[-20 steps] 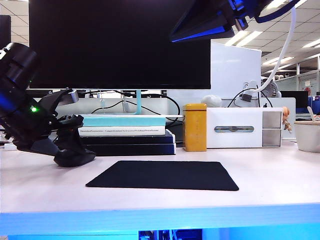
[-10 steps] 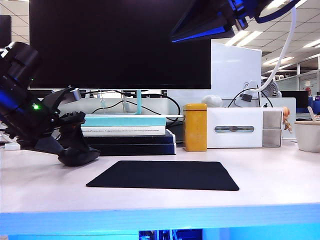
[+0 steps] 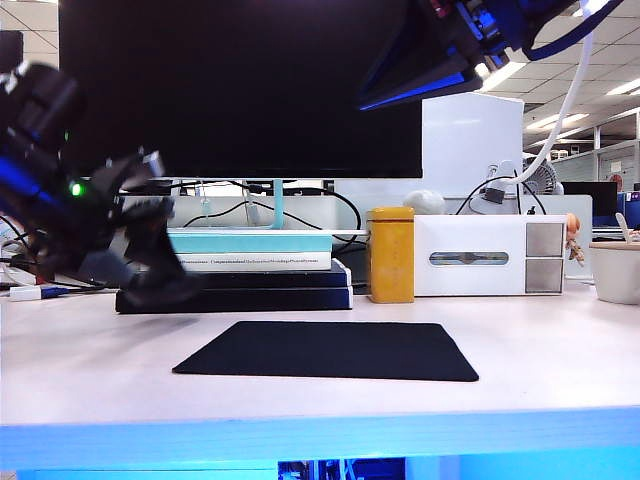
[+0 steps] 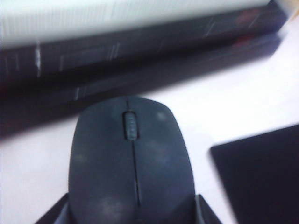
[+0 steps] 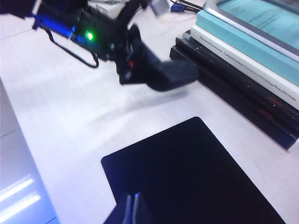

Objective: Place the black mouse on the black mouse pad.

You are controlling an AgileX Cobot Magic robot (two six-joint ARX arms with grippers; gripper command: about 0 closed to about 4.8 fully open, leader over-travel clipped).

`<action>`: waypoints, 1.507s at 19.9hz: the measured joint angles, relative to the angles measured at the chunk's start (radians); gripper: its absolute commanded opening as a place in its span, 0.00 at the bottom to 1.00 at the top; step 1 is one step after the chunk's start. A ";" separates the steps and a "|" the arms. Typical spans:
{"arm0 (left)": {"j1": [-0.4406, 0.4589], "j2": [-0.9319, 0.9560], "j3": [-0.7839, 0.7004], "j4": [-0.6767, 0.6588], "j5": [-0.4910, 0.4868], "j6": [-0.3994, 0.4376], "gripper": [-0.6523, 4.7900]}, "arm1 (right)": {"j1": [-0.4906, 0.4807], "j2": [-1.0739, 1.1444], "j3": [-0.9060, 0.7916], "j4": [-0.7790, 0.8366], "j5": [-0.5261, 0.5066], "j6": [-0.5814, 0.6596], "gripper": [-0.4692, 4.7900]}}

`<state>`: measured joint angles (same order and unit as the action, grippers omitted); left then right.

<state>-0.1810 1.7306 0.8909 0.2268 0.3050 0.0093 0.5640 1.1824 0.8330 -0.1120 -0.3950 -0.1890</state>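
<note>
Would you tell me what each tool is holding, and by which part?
The left tool holds the black mouse by the sides of its rear end; the right tool holds nothing.

We find almost nothing legible. The white book [image 3: 245, 262] in the stack behind the bench carries a line of small dark print along its spine; in the exterior view and in the right wrist view [image 5: 254, 63] we see that it is lettering, and though it is small, we can read the word 'Computational'. The teal book [image 5: 261, 18] on top shows faint print on its cover, unreadable. We make out no brand, number or sign anywhere else.
</note>
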 measured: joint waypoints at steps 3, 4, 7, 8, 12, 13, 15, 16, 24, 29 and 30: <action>-0.035 -0.038 0.000 -0.034 0.006 0.002 0.26 | 0.000 0.000 0.000 -0.037 0.033 -0.020 0.15; -0.053 -0.042 0.000 -0.042 0.007 0.005 0.26 | 0.000 0.000 0.000 -0.051 0.034 -0.021 0.13; -0.120 -0.045 0.000 -0.060 0.008 0.013 0.26 | 0.000 -0.003 0.000 -0.110 0.048 -0.022 0.11; -0.140 -0.045 0.000 -0.063 0.008 0.013 0.26 | 0.000 -0.013 0.000 -0.141 0.065 -0.026 0.11; -0.191 -0.050 0.000 -0.078 0.008 0.008 0.26 | 0.000 -0.088 0.000 -0.217 0.118 -0.042 0.11; -0.203 -0.058 0.000 -0.090 0.006 0.004 0.26 | 0.000 -0.111 0.000 -0.243 0.134 -0.044 0.11; -0.228 -0.064 0.000 -0.090 0.006 -0.002 0.26 | -0.001 -0.124 0.002 -0.293 0.154 -0.045 0.11; -0.243 -0.065 0.000 -0.092 0.006 -0.003 0.26 | -0.001 -0.126 0.002 -0.331 0.164 -0.045 0.11; -0.351 -0.065 0.000 -0.126 0.003 -0.011 0.26 | -0.002 -0.174 0.000 -0.502 0.216 -0.047 0.10; -0.406 -0.065 0.000 -0.159 -0.010 -0.011 0.26 | -0.003 -0.234 -0.003 -0.553 0.264 -0.048 0.10; -0.413 -0.065 0.000 -0.158 -0.016 -0.011 0.26 | -0.004 -0.234 -0.005 -0.563 0.264 -0.048 0.10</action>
<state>-0.5941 1.6653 0.8906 0.0685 0.2886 -0.0013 0.5602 0.9482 0.8284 -0.6750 -0.1307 -0.2375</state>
